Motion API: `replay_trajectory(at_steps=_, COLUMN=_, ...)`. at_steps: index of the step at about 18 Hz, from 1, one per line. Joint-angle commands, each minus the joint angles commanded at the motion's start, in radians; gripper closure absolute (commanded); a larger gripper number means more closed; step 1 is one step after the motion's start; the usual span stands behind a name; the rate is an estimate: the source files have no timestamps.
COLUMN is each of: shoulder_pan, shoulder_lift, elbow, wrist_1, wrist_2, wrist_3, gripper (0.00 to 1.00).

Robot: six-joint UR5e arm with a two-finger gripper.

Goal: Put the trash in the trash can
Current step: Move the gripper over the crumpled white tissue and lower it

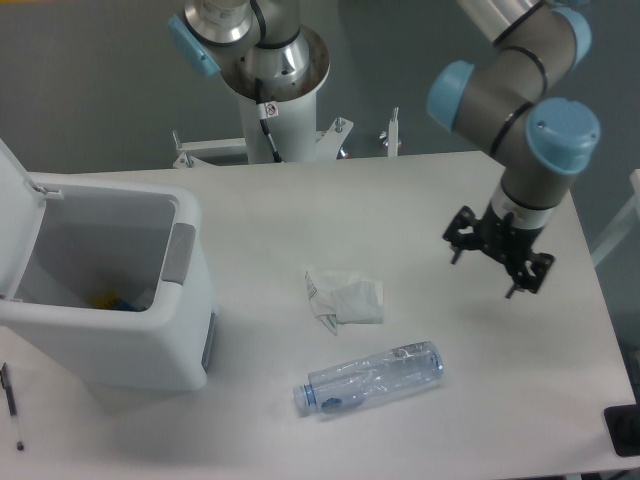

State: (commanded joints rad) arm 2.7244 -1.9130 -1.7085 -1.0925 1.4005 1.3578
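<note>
Fixed camera view, white table [400, 200]. End effector [497, 262] at right of frame, above the table surface, fingers spread apart and empty. Crumpled paper wrapper [344, 298] at frame centre, flat on the table. Crushed clear bottle [370, 378] just below it, lying on its side, bluish cap toward lower left. Trash can [115, 290] at left, lid [14, 215] raised. Black pen [11, 403] at lower left edge.
</note>
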Motion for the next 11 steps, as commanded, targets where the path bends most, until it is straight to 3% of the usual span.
replay_trajectory(at_steps=4, shoulder_pan=-0.023, shoulder_lift=0.023, elbow=-0.149, wrist_1=0.196, wrist_2=0.000, wrist_3=-0.026, gripper=0.00)
replay_trajectory(at_steps=11, shoulder_pan=-0.103, shoulder_lift=0.015, elbow=-0.169, wrist_1=0.229, wrist_2=0.002, wrist_3=-0.025, gripper=0.00)
